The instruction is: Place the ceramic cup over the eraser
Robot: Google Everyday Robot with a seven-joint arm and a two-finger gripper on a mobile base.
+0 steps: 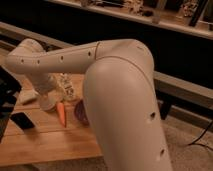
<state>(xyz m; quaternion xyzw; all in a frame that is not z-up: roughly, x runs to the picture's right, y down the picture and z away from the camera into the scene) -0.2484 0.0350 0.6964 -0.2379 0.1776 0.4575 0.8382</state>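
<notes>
**A:** While the arm [122, 105] blocks so much of the near side, what is left to see on the counter [47, 146]?

**B:** Nearest the front edge, at the left, lies the eraser [22, 120], flat and black, with nothing over it. Farther in stands the ceramic cup [47, 102]. I cannot tell which end is up. The carrot [61, 114] is just beside it, and the purple bowl [80, 113] is half hidden behind the arm.

**A:** So the step in hand is the pick-up?

**B:** That is my reading. I would take the cup by its wall, low enough to be firm, and keep clear of the carrot, since a knock could roll it toward the bowl. The cup has to end mouth down over the eraser. If the mouth is up now, it needs turning before it comes down square on the block.

**A:** And the hand [60, 88]?

**B:** It hangs just behind and above the cup, fingers standing wide apart. It appears to hold nothing. Whether a finger touches the cup I cannot tell.
</notes>
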